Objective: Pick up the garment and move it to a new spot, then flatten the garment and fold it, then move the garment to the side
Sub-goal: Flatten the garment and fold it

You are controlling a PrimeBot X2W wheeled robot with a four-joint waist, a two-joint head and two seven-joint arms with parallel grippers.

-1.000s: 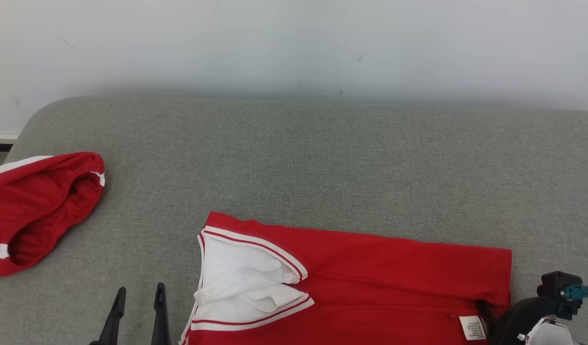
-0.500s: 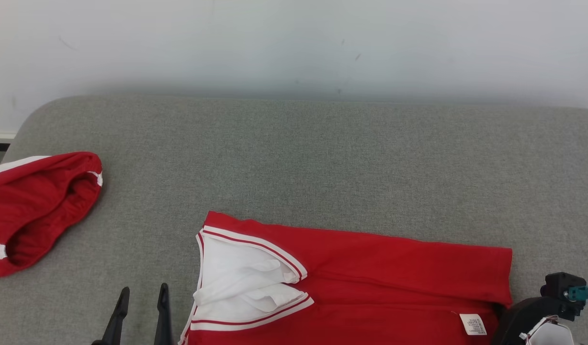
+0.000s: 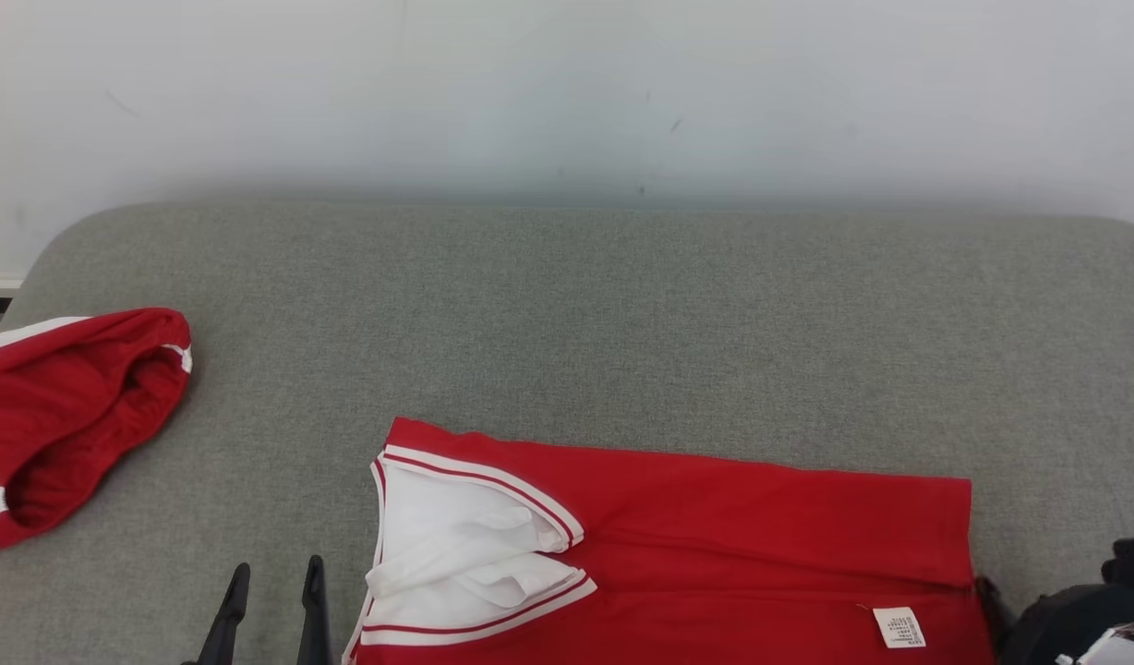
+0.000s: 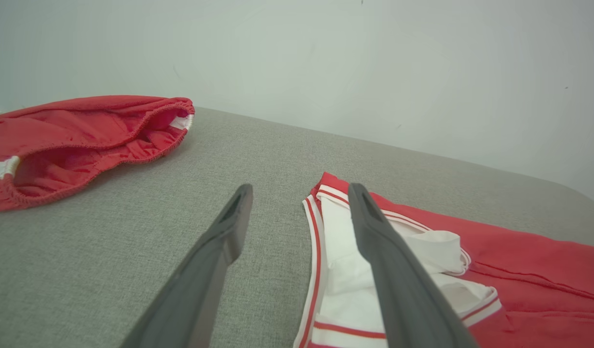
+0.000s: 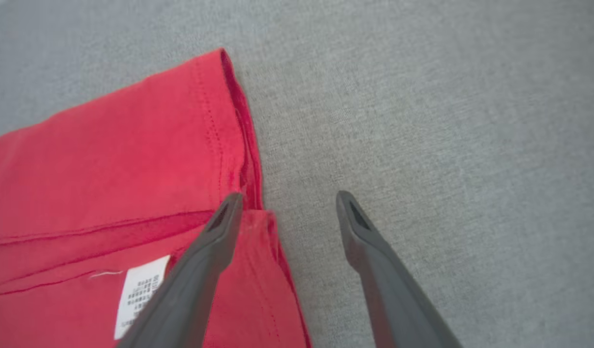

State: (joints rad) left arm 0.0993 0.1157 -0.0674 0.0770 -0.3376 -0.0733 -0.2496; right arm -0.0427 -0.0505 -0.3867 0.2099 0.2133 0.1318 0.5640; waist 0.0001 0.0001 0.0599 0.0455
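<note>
The red garment (image 3: 715,545) lies flat at 6 o'clock in the head view, doubled lengthwise. Its white collar (image 3: 456,554) points to 9 o'clock and its care label (image 3: 899,626) sits near the hem toward 5 o'clock. It rests on a grey cushion (image 3: 622,323).

The left gripper (image 3: 276,565) hovers at 7 o'clock just beside the collar, fingers apart and empty. The right gripper (image 5: 289,195) straddles the hem edge, fingers spread, one over red cloth and one over cushion, gripping nothing.

A second red garment (image 3: 68,416) sits crumpled at 9 o'clock, well apart.

The folding step appears to be under way. The next move likely calls for the right gripper to pinch the hem end and bring it toward collar, keeping the layers aligned.
</note>
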